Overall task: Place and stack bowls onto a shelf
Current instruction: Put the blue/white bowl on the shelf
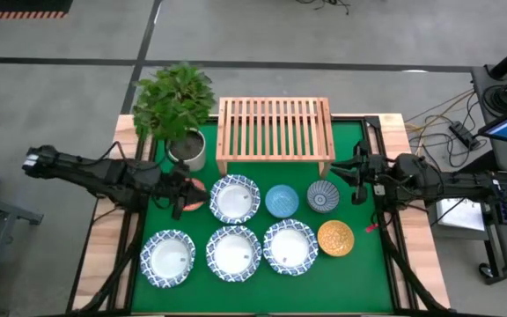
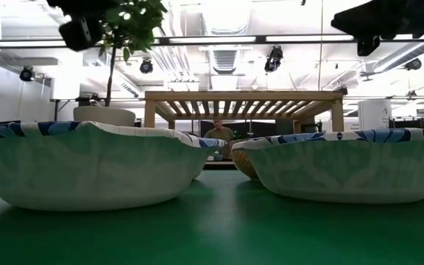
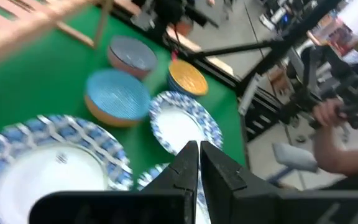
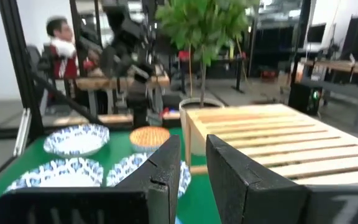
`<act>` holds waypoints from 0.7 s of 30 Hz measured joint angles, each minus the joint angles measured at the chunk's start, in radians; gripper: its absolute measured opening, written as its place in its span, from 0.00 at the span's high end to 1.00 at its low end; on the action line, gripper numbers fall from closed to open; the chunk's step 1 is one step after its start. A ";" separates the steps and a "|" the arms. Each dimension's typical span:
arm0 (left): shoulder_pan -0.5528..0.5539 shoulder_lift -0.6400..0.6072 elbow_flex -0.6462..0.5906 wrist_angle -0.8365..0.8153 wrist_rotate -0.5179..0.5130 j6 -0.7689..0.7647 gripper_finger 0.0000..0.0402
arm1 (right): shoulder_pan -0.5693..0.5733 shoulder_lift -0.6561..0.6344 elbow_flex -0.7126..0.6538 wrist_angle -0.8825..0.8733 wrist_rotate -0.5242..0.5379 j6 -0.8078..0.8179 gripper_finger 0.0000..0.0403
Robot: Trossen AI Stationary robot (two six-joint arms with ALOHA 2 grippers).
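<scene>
The light-wood shelf [image 1: 275,128] stands at the far side of the green mat, its top bare. Four wide white bowls [image 1: 234,198] [image 1: 167,258] [image 1: 233,254] [image 1: 289,246] sit on their bases on the mat. The light blue bowl [image 1: 282,201], the dark patterned bowl [image 1: 323,196] and the yellow bowl [image 1: 335,238] stand to their right. The orange-red bowl [image 1: 194,195] lies partly under my left gripper [image 1: 180,189], which hovers shut above it [image 3: 199,158]. My right gripper [image 1: 359,176] hangs slightly open [image 4: 194,165] above the mat's right edge, beside the shelf's right end.
A white pot with a leafy plant [image 1: 186,145] stands just left of the shelf. The table's wooden borders [image 1: 104,246] flank the mat. A person [image 4: 58,37] sits beyond the table's left side, and another person's hand [image 3: 331,115] shows off the right side.
</scene>
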State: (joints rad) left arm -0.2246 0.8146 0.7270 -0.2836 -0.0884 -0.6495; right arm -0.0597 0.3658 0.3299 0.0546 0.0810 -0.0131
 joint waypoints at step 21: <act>-0.298 0.442 0.197 -0.101 0.002 -0.329 1.00 | 0.000 0.054 0.025 -0.029 0.000 0.004 0.83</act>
State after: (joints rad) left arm -0.5225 1.2570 0.9236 -0.3843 -0.0864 -0.9788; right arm -0.0597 0.4202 0.3546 0.0256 0.0807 -0.0088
